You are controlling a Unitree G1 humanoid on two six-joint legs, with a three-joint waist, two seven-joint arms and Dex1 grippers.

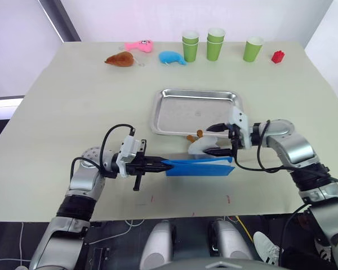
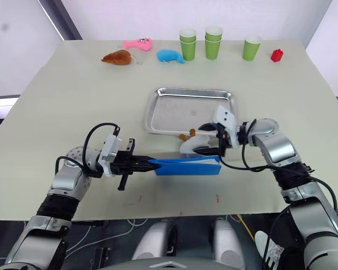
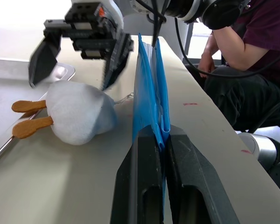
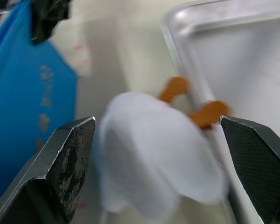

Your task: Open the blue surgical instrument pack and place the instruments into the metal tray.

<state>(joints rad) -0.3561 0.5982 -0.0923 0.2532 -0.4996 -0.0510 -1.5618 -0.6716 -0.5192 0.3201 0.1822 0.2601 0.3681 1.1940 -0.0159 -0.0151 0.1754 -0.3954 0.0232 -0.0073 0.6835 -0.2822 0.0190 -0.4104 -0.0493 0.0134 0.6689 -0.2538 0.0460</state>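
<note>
The blue pack (image 1: 198, 166) stands on its edge on the table (image 1: 62, 112), just in front of the metal tray (image 1: 177, 95). The left gripper (image 1: 158, 163) is closed on its left end. The right gripper (image 1: 214, 139) is spread wide above a white soft toy (image 1: 201, 147) that lies between the pack and the tray. The pack looks light and soft, so it probably bends easily; a hold on the free top edge of one flap seems best for opening it.

You can read no text here. The blue surgical instrument pack (image 4: 32, 93) carries faint pale marks on its face, too blurred for you to make out as letters.
</note>
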